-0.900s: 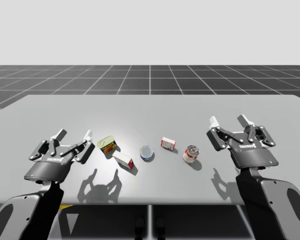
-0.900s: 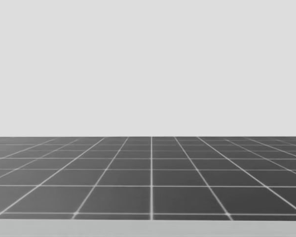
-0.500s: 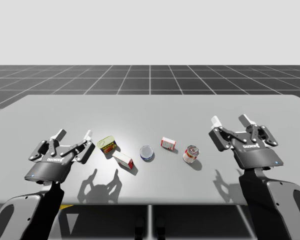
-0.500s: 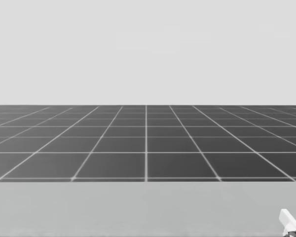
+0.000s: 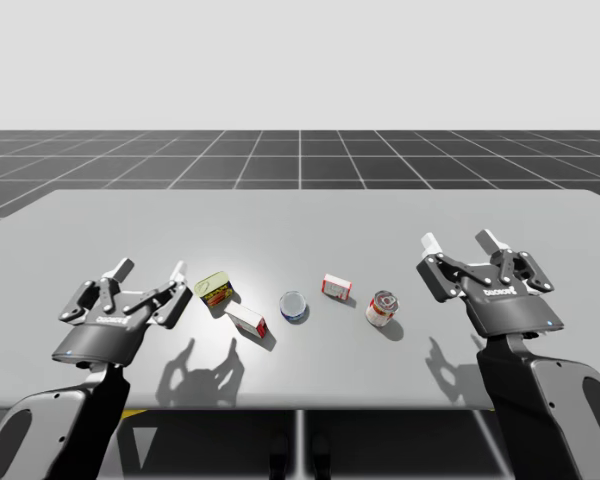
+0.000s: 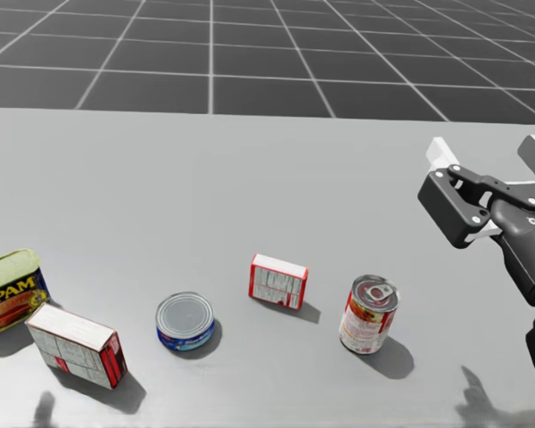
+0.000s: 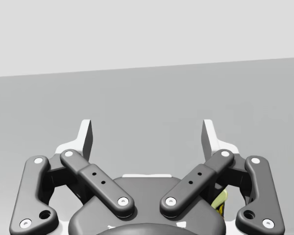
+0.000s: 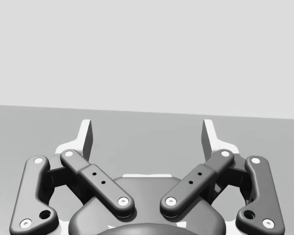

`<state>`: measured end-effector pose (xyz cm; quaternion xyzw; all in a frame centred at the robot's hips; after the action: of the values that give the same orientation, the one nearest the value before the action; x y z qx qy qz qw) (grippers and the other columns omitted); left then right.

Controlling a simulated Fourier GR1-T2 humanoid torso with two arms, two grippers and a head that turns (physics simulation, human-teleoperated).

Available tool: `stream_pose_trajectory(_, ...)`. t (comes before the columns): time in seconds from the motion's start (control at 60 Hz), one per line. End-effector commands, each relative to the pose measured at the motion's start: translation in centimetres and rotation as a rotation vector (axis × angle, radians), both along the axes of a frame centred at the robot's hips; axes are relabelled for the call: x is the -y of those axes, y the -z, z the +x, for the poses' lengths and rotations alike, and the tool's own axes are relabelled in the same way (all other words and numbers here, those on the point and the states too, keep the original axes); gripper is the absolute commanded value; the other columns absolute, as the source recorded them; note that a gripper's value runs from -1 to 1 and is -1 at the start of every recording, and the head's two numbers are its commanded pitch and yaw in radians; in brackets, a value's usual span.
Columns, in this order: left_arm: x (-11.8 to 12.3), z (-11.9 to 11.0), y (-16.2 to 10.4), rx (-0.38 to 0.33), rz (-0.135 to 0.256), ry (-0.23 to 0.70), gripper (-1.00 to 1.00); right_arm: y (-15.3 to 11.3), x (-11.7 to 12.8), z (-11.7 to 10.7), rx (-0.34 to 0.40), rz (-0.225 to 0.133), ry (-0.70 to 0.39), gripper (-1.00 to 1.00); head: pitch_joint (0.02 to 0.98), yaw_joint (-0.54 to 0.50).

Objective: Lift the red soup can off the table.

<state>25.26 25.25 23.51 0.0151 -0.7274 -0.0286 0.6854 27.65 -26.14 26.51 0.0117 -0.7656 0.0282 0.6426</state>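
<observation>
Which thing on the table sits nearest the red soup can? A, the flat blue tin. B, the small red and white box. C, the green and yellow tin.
B: the small red and white box lies just beside the red soup can, with the flat blue tin further off.

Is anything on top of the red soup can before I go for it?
Nothing: the red soup can stands upright on the table, its lid bare. Its base hides the spot beneath.

Dark grey linked right claw [image 8: 147, 138], white fingertips [image 8: 83, 139], silver screws.
</observation>
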Motion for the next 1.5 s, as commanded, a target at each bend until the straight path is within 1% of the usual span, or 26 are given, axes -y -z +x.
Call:
stream_pose_trajectory(0.017, 0.4, -0.1, 0.0, 0.000, 0.008, 0.011, -1.00, 0.0, 0.1, 0.0, -0.001, -0.003, 0.003, -1.00, 0.743, -0.20)
stream_pose_trajectory(0.067, 0.7, -0.2, 0.1, 0.000, 0.011, 0.017, -1.00, 0.0, 0.2, 0.1, 0.001, -0.005, 0.003, -1.00, 0.773, -0.23)
stream_pose_trajectory(0.167, 1.0, -0.3, 0.1, -0.002, 0.012, 0.025, -1.00, 0.0, 0.3, 0.1, 0.002, -0.006, 0.002, -1.00, 0.804, -0.28)
stream_pose_trajectory(0.383, 1.5, -0.3, 0.1, -0.007, -0.002, 0.044, -1.00, -0.1, 0.3, 0.3, -0.005, -0.003, -0.006, -1.00, 0.829, -0.30)
stream_pose_trajectory(0.45, 1.5, -0.3, 0.1, -0.007, -0.004, 0.047, -1.00, -0.3, 0.3, 0.1, -0.006, 0.012, -0.009, -1.00, 0.829, -0.30)
stream_pose_trajectory(0.567, 1.5, -0.3, 0.1, -0.010, -0.009, 0.050, -1.00, -1.3, -0.2, -1.1, 0.001, 0.024, -0.023, -1.00, 0.826, -0.31)
stream_pose_trajectory(0.617, 1.4, -0.3, 0.0, -0.010, -0.012, 0.051, -1.00, -1.5, -0.7, -1.9, -0.009, 0.015, -0.051, -1.00, 0.826, -0.32)
stream_pose_trajectory(0.667, 1.4, -0.4, 0.0, -0.011, -0.016, 0.053, -1.00, -1.5, -1.0, -2.8, -0.017, -0.004, -0.070, -1.00, 0.826, -0.32)
stream_pose_trajectory(0.683, 1.4, -0.4, 0.0, -0.012, -0.018, 0.053, -1.00, -1.4, -1.2, -3.4, -0.034, -0.011, -0.091, -1.00, 0.826, -0.32)
stream_pose_trajectory(0.733, 1.4, -0.4, 0.0, -0.013, -0.020, 0.054, -1.00, -1.3, -1.4, -4.3, -0.058, -0.003, -0.128, -1.00, 0.827, -0.32)
stream_pose_trajectory(0.783, 1.4, -0.5, -0.1, -0.013, -0.022, 0.054, -1.00, -1.1, -1.5, -5.0, -0.074, -0.014, -0.145, -1.00, 0.827, -0.32)
stream_pose_trajectory(0.8, 1.4, -0.5, -0.1, -0.014, -0.022, 0.055, -1.00, -0.8, -1.5, -5.6, -0.084, -0.022, -0.159, -1.00, 0.827, -0.32)
stream_pose_trajectory(0.833, 1.4, -0.5, -0.1, -0.014, -0.023, 0.055, -1.00, -0.7, -1.5, -6.0, -0.091, -0.013, -0.169, -1.00, 0.827, -0.32)
stream_pose_trajectory(0.867, 1.4, -0.5, -0.1, -0.015, -0.025, 0.056, -1.00, -0.5, -1.5, -6.4, -0.094, -0.015, -0.179, -1.00, 0.827, -0.32)
stream_pose_trajectory(0.933, 1.4, -0.5, -0.1, -0.015, -0.026, 0.057, -1.00, 0.3, -1.5, -7.5, -0.108, -0.022, -0.210, -1.00, 0.826, -0.32)
stream_pose_trajectory(0.983, 1.4, -0.5, -0.1, -0.015, -0.027, 0.056, -1.00, 0.7, -1.5, -8.0, -0.116, -0.024, -0.224, -1.00, 0.825, -0.32)
stream_pose_trajectory(1.0, 1.3, -0.5, -0.1, -0.015, -0.028, 0.055, -1.00, 1.2, -1.6, -8.4, -0.126, -0.024, -0.241, -1.00, 0.825, -0.32)
stream_pose_trajectory(1.067, 1.3, -0.6, -0.1, -0.015, -0.030, 0.052, -1.00, 2.2, -1.7, -9.0, -0.134, -0.042, -0.252, -1.00, 0.826, -0.32)
stream_pose_trajectory(1.133, 1.3, -0.6, -0.1, -0.015, -0.031, 0.050, -1.00, 3.3, -1.8, -9.4, -0.156, -0.046, -0.271, -1.00, 0.827, -0.32)
stream_pose_trajectory(1.233, 1.3, -0.6, -0.1, -0.015, -0.030, 0.050, -1.00, 5.0, -1.9, -9.5, -0.187, -0.053, -0.280, -1.00, 0.827, -0.32)
stream_pose_trajectory(1.283, 1.3, -0.5, -0.1, -0.015, -0.030, 0.050, -1.00, 5.8, -2.0, -9.4, -0.206, -0.049, -0.278, -1.00, 0.827, -0.32)
stream_pose_trajectory(1.317, 1.3, -0.5, -0.1, -0.014, -0.030, 0.050, -1.00, 6.7, -2.1, -9.2, -0.226, -0.039, -0.288, -1.00, 0.828, -0.32)
stream_pose_trajectory(1.367, 1.3, -0.5, -0.1, -0.014, -0.029, 0.049, -1.00, 7.2, -2.1, -9.1, -0.234, -0.039, -0.288, -1.00, 0.827, -0.32)
stream_pose_trajectory(1.383, 1.2, -0.5, -0.1, -0.011, -0.029, 0.044, -1.00, 8.0, -2.2, -9.0, -0.250, -0.034, -0.296, -1.00, 0.828, -0.32)
stream_pose_trajectory(1.5, 1.1, -0.5, -0.1, -0.009, -0.032, 0.039, -1.00, 9.9, -2.5, -8.2, -0.284, -0.034, -0.292, -1.00, 0.829, -0.32)
